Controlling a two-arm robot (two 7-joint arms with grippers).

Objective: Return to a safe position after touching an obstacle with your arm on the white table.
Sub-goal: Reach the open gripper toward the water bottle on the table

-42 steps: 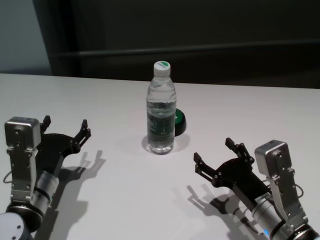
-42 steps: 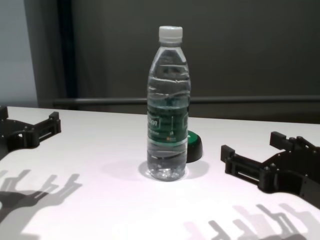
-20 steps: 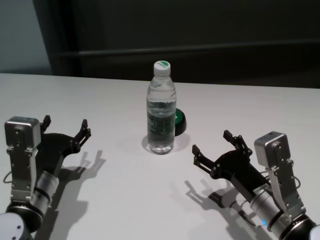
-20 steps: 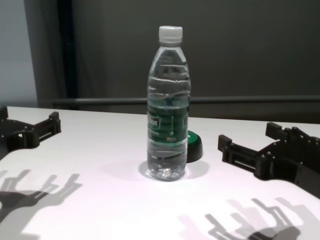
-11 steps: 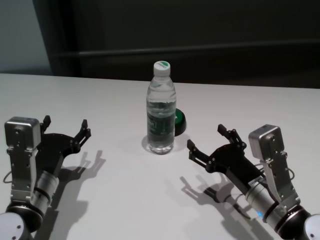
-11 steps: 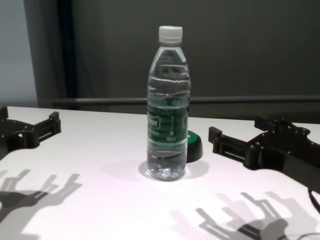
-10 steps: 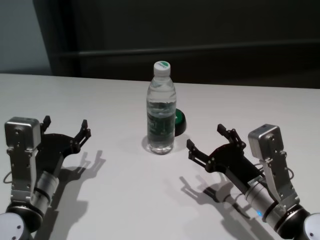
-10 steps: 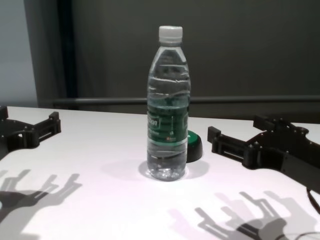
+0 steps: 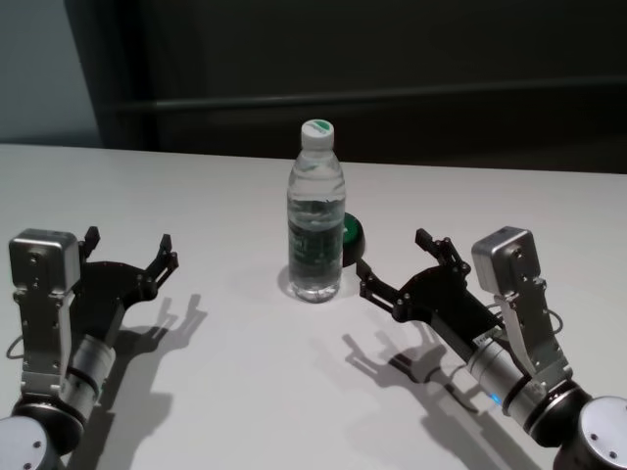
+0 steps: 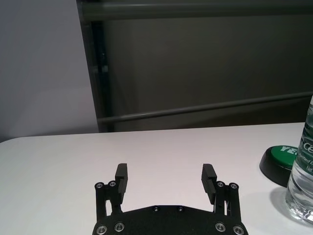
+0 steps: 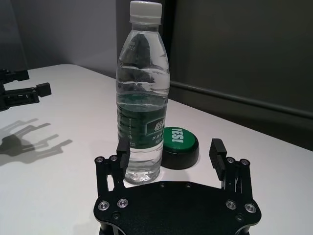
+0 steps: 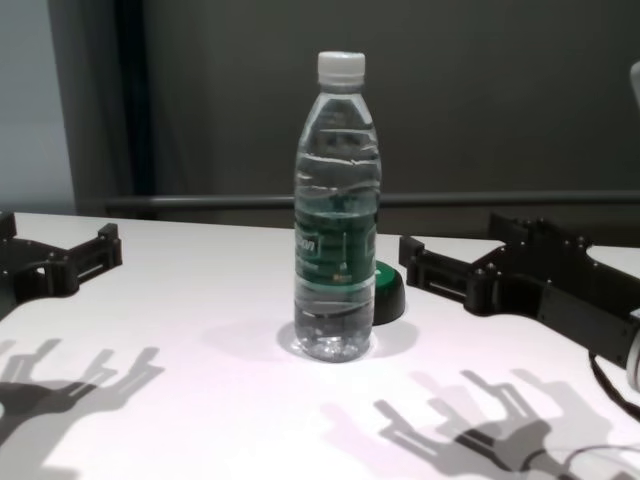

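- On your left, the left gripper (image 9: 127,250) hangs low over the table (image 9: 225,392) with its jaws spread wide and nothing between them; it sits well apart from the bottle (image 9: 315,213).
- In the middle, the bottle stands upright on the table, white cap (image 9: 316,132) on; a black puck (image 9: 351,238) with a green top sits just behind it, toward your right.
- On your right, the right gripper (image 9: 397,264) points at the bottle with jaws apart and empty; its nearer finger (image 9: 370,283) is still a short gap away from the bottle, and they do not touch.
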